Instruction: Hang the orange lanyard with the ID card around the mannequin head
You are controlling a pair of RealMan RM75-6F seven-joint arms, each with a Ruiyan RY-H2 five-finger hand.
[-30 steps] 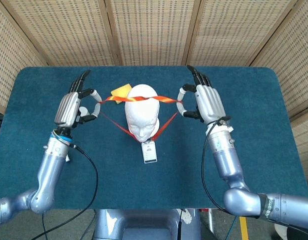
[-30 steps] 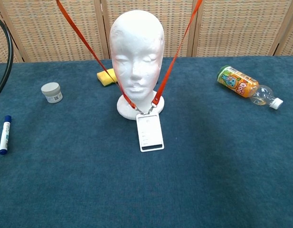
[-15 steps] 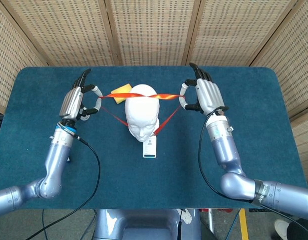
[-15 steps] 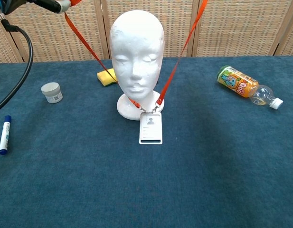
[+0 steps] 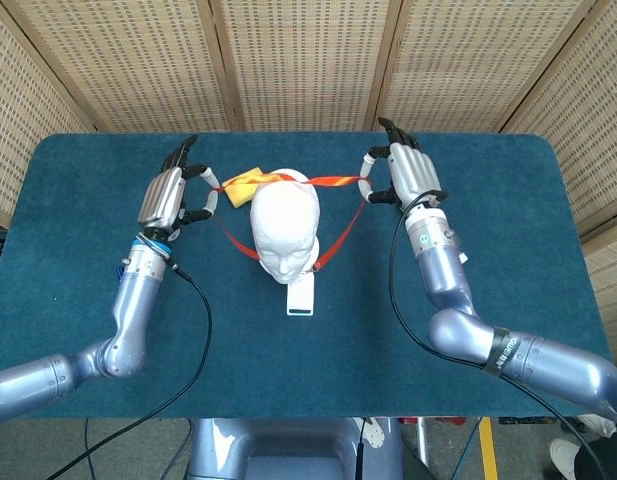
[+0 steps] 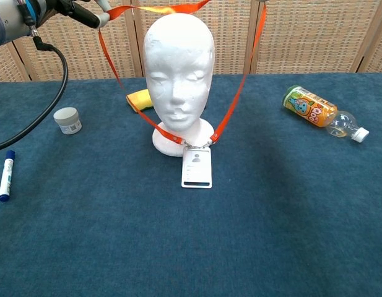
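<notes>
On the left side of the table, well apart from the work, lie a blue marker [image 6: 5,176] and a small grey jar [image 6: 67,120], neither playing any part. Above them the left hand [image 5: 175,194] is raised beside the mannequin head, fingers curled in and pinching one side of the orange lanyard [image 5: 288,182], which it pulls outward. The loop runs from there across to the far side of the white mannequin head [image 5: 284,229]; in the head view the top strap appears to lie just behind the crown, and in the chest view it passes level with the very top, so I judge the loop is over the head but not yet lowered. Both side straps come down past the cheeks to a clip in front of the base, where the ID card [image 6: 197,167] lies flat on the blue table [image 6: 191,247]. A yellow sponge [image 6: 139,99] sits behind the head. On the right, the right hand [image 5: 401,178] likewise pinches the other side of the strap, other fingers extended. What seems left is lowering the strap to the neck and letting go. A juice bottle [image 6: 321,114] lies far right.
</notes>
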